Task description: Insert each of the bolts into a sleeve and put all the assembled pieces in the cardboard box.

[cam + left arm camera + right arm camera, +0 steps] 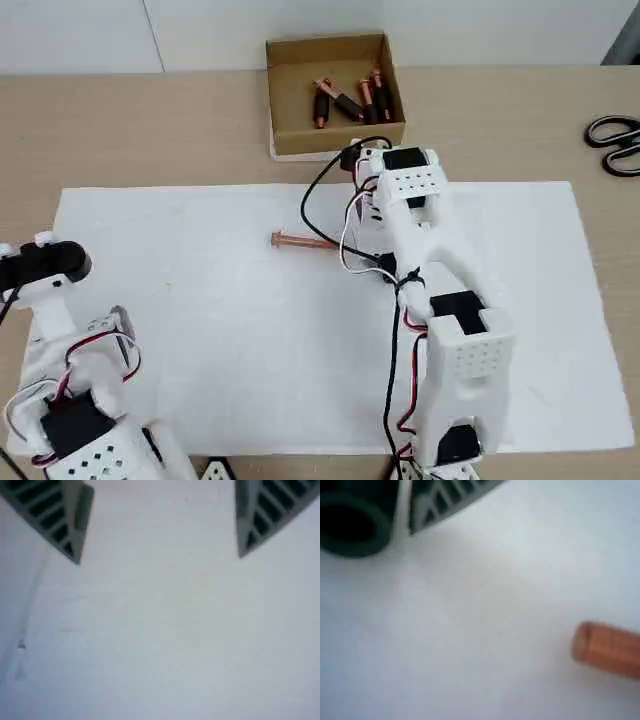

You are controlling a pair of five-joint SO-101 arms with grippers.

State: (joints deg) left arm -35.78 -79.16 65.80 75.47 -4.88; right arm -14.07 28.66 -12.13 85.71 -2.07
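A copper bolt (303,241) lies on the white sheet (220,330), left of my right arm's wrist (410,185). In the right wrist view a dark sleeve (350,525) shows end-on, pressed against one finger (445,500). My right gripper (395,530) is shut on the sleeve, low over the sheet, and the bolt's end (607,647) lies a short way off. My left gripper (159,557) hangs open over bare sheet near the left edge, and the left arm (45,265) is folded at the front left. The cardboard box (335,48) at the back holds several assembled pieces (350,100).
Scissors (615,140) lie on the wooden table at the far right. Cables (345,225) hang beside the right arm near the bolt. The sheet covers most of the table in front of the box.
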